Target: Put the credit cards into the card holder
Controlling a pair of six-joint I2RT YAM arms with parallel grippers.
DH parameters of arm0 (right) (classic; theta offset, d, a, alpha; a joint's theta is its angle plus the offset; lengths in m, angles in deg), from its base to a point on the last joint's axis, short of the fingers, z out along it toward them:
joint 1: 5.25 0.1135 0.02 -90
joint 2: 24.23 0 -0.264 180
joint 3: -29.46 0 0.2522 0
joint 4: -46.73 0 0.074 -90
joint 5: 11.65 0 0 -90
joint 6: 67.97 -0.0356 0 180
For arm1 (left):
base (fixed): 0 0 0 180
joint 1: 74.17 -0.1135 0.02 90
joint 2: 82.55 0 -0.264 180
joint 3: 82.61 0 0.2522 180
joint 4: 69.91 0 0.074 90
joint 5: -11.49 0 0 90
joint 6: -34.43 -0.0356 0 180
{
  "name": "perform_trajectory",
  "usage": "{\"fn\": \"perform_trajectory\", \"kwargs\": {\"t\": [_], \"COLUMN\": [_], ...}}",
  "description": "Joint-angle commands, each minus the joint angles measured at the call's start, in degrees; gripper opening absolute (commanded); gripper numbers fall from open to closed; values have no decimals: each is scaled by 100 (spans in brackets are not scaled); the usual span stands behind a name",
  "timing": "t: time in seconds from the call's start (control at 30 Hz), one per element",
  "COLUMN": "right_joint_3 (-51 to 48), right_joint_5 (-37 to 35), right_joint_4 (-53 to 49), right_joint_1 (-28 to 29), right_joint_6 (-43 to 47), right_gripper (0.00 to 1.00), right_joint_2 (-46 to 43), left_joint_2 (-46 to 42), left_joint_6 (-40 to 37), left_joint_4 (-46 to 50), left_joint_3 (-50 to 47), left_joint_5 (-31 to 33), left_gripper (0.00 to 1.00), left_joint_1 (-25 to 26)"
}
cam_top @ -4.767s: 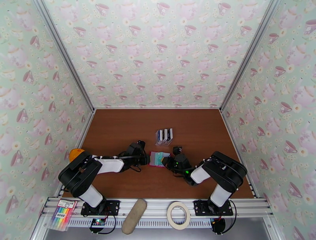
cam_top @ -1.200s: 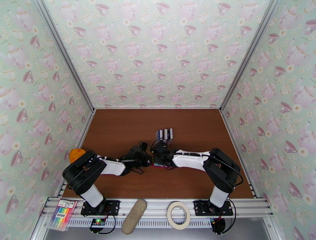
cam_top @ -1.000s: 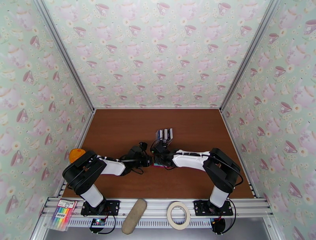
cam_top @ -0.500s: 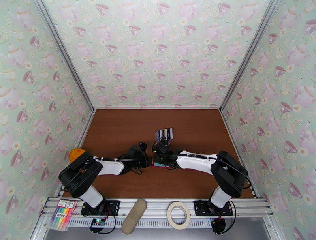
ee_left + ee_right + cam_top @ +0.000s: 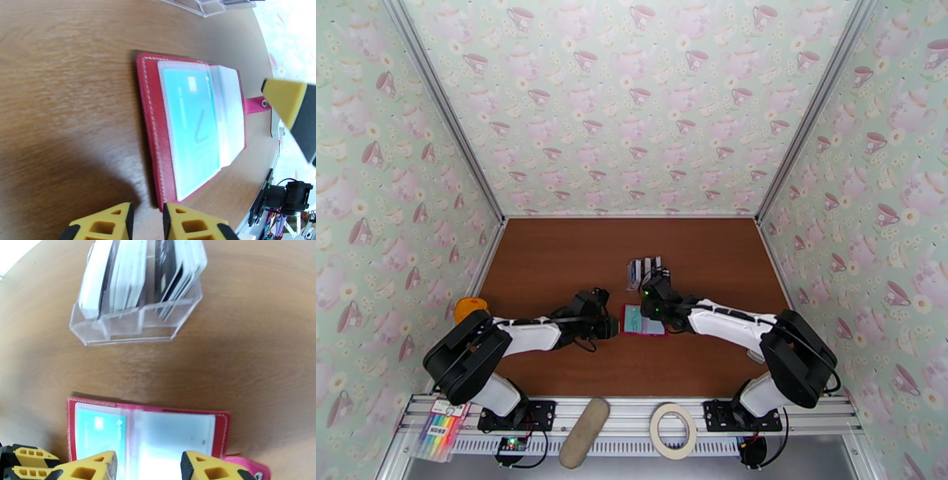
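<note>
The red card holder (image 5: 229, 114) lies open on the table (image 5: 59, 79), a teal card (image 5: 189, 118) sleeved inside, its edge just ahead of the left gripper (image 5: 147, 209), whose jaws are barely parted and empty. The right gripper (image 5: 148, 461) hangs half open above it, seemingly holding nothing.

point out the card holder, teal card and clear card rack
card holder (image 5: 158, 429): right wrist view, on its clear inner sleeve
teal card (image 5: 191, 126): left wrist view, on its face
clear card rack (image 5: 130, 325): right wrist view, on its front wall
</note>
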Motion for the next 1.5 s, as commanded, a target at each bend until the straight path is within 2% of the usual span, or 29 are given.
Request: {"fn": "perform_trajectory", "kwargs": {"t": [0.0,0.7,1.23,1.47], "right_joint_3": [-127,55,82,-81], "right_joint_5": [181,483,609,798], "right_joint_4": [29,347,418,573], "right_joint_1": [-69,-222,-244,-239], "right_joint_6": [177,331,358,256], "right_gripper": [48,48,48,48], "right_joint_2": [-70,559,744,687], "left_joint_2": [9,-81,418,555], "left_joint_6": [6,-9,35,-11], "left_joint_4": [164,196,-328,-148], "left_joint_3": [6,402,509,504], "left_joint_5": [-265,-106,-282,-138], "left_gripper": [28,29,30,30], "left_joint_1": [117,156,162,162]}}
